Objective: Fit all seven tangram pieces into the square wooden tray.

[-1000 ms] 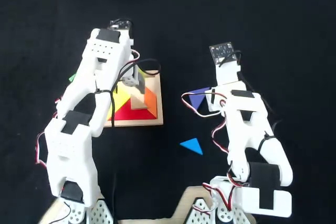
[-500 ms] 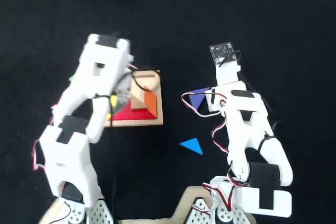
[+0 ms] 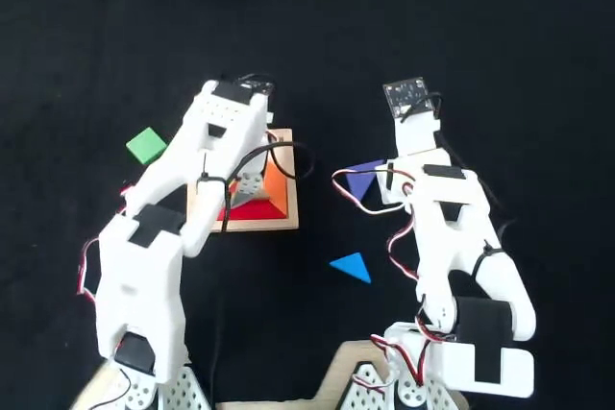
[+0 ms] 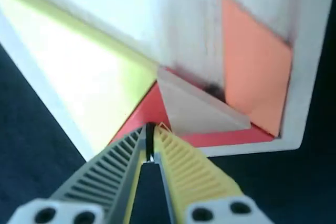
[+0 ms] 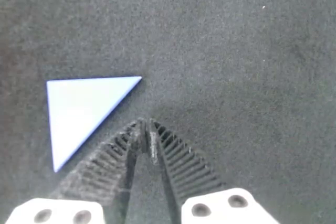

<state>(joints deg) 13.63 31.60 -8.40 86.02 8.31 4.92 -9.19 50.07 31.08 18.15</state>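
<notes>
- Left gripper (image 4: 151,141) is hanging low over the square wooden tray (image 3: 292,204), its jaws pressed together with nothing between them.
- Its tips are sitting at the corner of a beige triangle (image 4: 199,111), right where that piece is meeting the red piece (image 4: 137,119).
- Stretching forward from the near edge of the black table (image 3: 500,45), the left arm (image 3: 183,199) is lying across the tray and covering its left half from above.
- Inside the tray, a big yellow piece (image 4: 94,72) is lying along one side, and an orange piece (image 4: 257,61) is resting against the opposite wall.
- The red piece is lying along the near wall, with the beige triangle on top of it; some bare wood is showing beyond them.
- Over on the other side, the right arm (image 3: 452,228) is reaching forward, well apart from the tray.
- Its right gripper (image 5: 145,128) is pointing down at the cloth with jaws closed and empty, its tips just beside a light-blue triangle (image 5: 79,114).
- From above, a purple triangle (image 3: 363,178) and a blue triangle (image 3: 352,267) are both lying beside that arm; I cannot tell which one the wrist camera is catching.
- A green square (image 3: 146,145) is lying on the cloth to the left of the tray.
</notes>
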